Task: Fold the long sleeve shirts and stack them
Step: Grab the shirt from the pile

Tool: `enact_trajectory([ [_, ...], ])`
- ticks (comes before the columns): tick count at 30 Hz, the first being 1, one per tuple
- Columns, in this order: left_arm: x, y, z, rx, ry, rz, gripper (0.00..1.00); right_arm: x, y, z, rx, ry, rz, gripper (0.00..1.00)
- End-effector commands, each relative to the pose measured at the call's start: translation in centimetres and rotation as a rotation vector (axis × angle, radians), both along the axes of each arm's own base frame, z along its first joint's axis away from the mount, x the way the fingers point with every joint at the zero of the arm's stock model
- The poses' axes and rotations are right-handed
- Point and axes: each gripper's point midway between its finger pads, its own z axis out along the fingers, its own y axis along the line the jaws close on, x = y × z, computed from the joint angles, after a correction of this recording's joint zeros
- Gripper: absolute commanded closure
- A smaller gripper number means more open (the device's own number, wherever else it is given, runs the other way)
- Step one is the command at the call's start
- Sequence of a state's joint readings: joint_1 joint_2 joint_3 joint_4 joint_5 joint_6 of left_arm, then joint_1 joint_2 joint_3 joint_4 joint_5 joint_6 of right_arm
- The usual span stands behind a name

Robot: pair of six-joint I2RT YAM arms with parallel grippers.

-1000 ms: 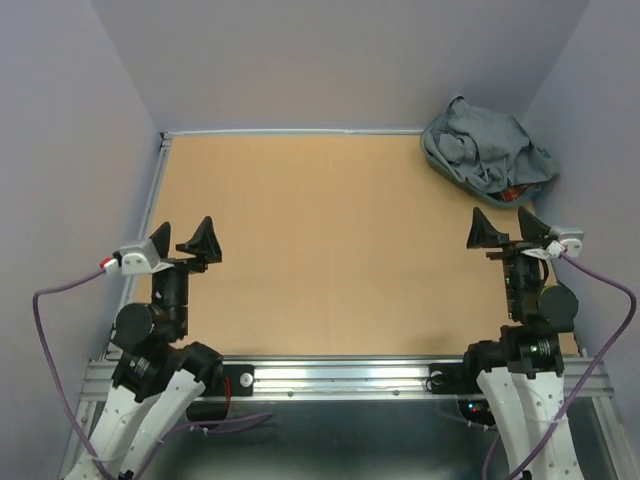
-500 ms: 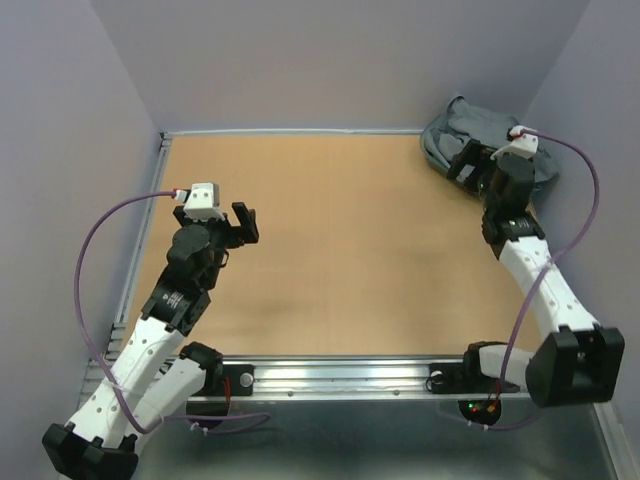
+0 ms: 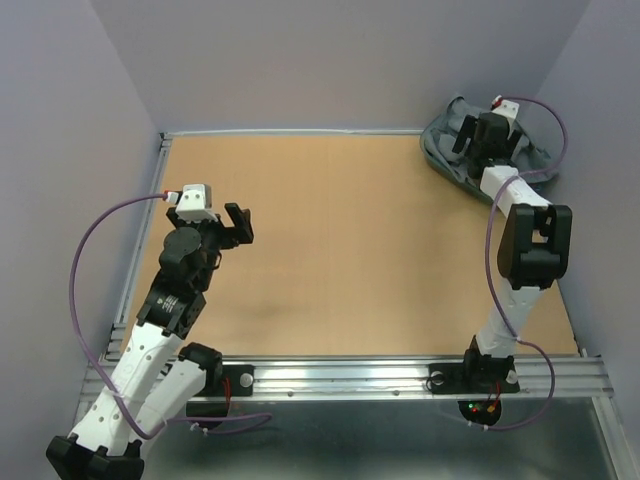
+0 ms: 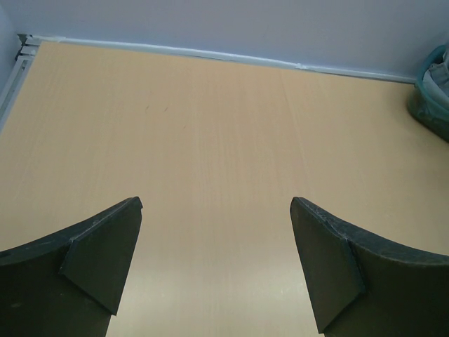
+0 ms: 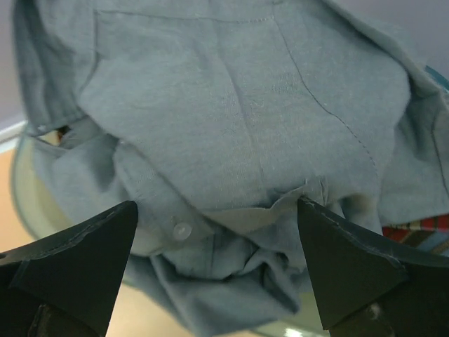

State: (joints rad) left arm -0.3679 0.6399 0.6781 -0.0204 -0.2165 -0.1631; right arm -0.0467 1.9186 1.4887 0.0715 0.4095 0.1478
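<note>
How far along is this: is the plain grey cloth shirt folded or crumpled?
Crumpled: the grey cloth shirt lies bunched in the teal plastic basket.

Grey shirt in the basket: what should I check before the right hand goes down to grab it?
1. Right hand open: ok.
2. Right hand above the grey shirt: ok.
3. Right hand touching the shirt: cannot tell.
4. Plaid shirt out of the grasp line: ok, only a corner shows at the edge.
5. Left hand open over bare table: ok.
</note>
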Motion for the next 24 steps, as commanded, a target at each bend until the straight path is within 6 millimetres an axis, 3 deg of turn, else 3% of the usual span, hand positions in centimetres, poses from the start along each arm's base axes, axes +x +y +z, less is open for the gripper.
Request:
enact_trajectory([
  [1, 0.2, 0.0, 0.7, -0.011, -0.032, -0.013, 0.01, 2.8, -1.2, 2.6, -0.042, -0.057, 0.046, 0.00],
  [3, 0.3, -0.1, 0.6, -0.009, -0.027, -0.018, 0.01, 3.8, -1.3, 2.1, -0.046, -0.050, 0.091, 0.03],
  [4, 0.3, -0.1, 0.6, -0.010, -0.027, -0.019, 0.01, 4.2, -1.3, 0.9, -0.052, -0.026, 0.099, 0.07],
  [5, 0.4, -0.1, 0.6, -0.010, -0.024, -0.020, 0.01, 4.5, -1.5, 0.6, -0.071, -0.015, 0.111, 0.21],
  [7, 0.5, -0.1, 0.4, -0.008, -0.018, -0.019, 0.02, 5.1, -1.7, 0.0, -0.082, -0.005, 0.115, 0.36],
  [8, 0.5, -0.2, 0.4, -0.008, -0.016, -0.022, 0.02, 5.2, -2.0, 0.3, -0.110, 0.000, 0.120, 0.61],
  [10, 0.6, -0.2, 0.1, -0.007, -0.011, -0.023, 0.02, 5.4, -2.1, 1.0, -0.132, -0.006, 0.122, 0.89],
  [11, 0.6, -0.2, 0.1, -0.005, -0.011, -0.022, 0.02, 5.5, -2.1, 2.4, -0.141, -0.029, 0.124, 0.99],
  [13, 0.7, -0.1, 0.3, -0.008, -0.013, -0.020, 0.02, 5.3, -2.0, 4.9, -0.160, -0.069, 0.135, 0.99],
  [14, 0.7, 0.0, 0.3, -0.008, -0.013, -0.016, 0.02, 4.9, -1.9, 7.8, -0.175, -0.117, 0.139, 0.99],
  [16, 0.7, 0.1, 0.2, -0.007, -0.013, -0.011, 0.02, 4.5, -1.6, 11.2, -0.186, -0.176, 0.152, 1.00],
  [17, 0.7, 0.2, 0.3, -0.008, -0.016, -0.010, 0.02, 3.8, -1.1, 14.9, -0.192, -0.246, 0.168, 0.99],
  [18, 0.7, 0.3, 0.3, -0.010, -0.016, -0.008, 0.02, 3.4, -0.7, 16.8, -0.192, -0.285, 0.181, 1.00],
  [22, 0.7, 0.7, 0.4, -0.015, -0.019, 0.015, 0.03, 1.1, 2.6, 26.4, -0.195, -0.482, 0.308, 0.99],
  [24, 0.7, 1.0, 0.6, -0.018, -0.027, 0.029, 0.03, -0.3, 5.5, 31.0, -0.214, -0.573, 0.393, 0.99],
])
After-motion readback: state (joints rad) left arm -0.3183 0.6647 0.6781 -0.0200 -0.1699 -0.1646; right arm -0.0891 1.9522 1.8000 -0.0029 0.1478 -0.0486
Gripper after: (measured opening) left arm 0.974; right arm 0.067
